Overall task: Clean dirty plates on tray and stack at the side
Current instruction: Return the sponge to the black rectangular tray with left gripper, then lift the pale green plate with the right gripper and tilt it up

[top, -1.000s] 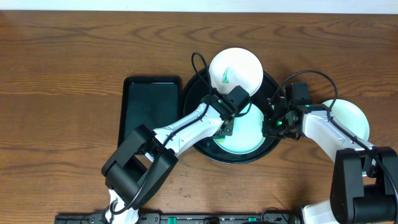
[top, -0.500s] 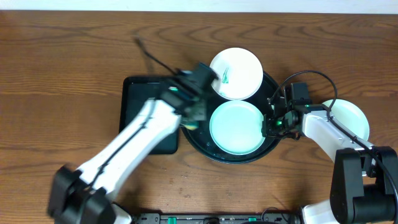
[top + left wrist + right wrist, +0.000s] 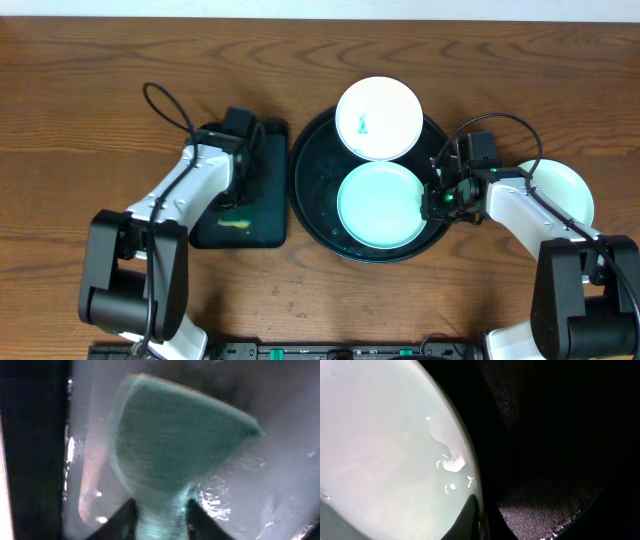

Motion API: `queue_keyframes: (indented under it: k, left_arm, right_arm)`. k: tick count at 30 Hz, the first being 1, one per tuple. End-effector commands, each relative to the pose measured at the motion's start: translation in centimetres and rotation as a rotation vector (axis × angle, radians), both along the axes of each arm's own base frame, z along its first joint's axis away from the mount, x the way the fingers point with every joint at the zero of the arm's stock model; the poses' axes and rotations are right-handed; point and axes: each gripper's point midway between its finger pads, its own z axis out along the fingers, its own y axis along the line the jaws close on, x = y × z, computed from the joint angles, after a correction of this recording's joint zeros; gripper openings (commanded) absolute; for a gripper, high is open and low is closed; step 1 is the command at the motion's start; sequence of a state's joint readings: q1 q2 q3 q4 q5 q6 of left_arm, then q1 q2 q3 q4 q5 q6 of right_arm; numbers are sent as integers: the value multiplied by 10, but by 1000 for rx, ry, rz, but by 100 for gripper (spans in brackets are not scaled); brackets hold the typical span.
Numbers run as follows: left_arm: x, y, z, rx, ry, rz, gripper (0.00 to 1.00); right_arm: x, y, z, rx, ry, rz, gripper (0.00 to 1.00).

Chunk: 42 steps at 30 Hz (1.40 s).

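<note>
Swung left claw [image 3: 162,512] to rectangular black tray [image 3: 262,170] at 9 o'clock, grip on green sponge [image 3: 175,440] unreadable; wiping likely done, right claw [image 3: 436,200] pinching pale teal round plate [image 3: 378,205].

On my feed the surface [image 3: 100,80] reads as brown wood grain with a low sheen. The round tray [image 3: 305,190] is glossy black, though close up through the right wrist camera its floor looks finely speckled and grainy. The plates [image 3: 378,118] look smooth and glazed, white with a pale teal tint and bright wet-looking glints near one rim; the small tray [image 3: 268,190] seems shiny black plastic, and the arms [image 3: 185,190] wear smooth white plastic shells.
</note>
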<state>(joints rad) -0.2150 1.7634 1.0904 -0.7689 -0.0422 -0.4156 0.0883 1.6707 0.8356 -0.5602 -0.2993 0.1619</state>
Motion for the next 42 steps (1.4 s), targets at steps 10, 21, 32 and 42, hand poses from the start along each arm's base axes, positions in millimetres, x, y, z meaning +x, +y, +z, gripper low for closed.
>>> queue_keyframes:
  k: [10, 21, 32, 42]
  left_arm:
    - [3, -23, 120, -225, -329, -48, 74]
    - [-21, -19, 202, -271, -597, -71, 80]
    - [-22, -19, 204, -272, -603, -71, 80]
    - [-22, -19, 204, -272, -604, -71, 80]
  right_arm:
    - [1, -13, 27, -73, -71, -40, 1]
    - [8, -22, 116, -43, -328, -113, 1]
    - [34, 46, 165, 77, -493, -40, 1]
    - [102, 182, 163, 76, -776, 85, 2]
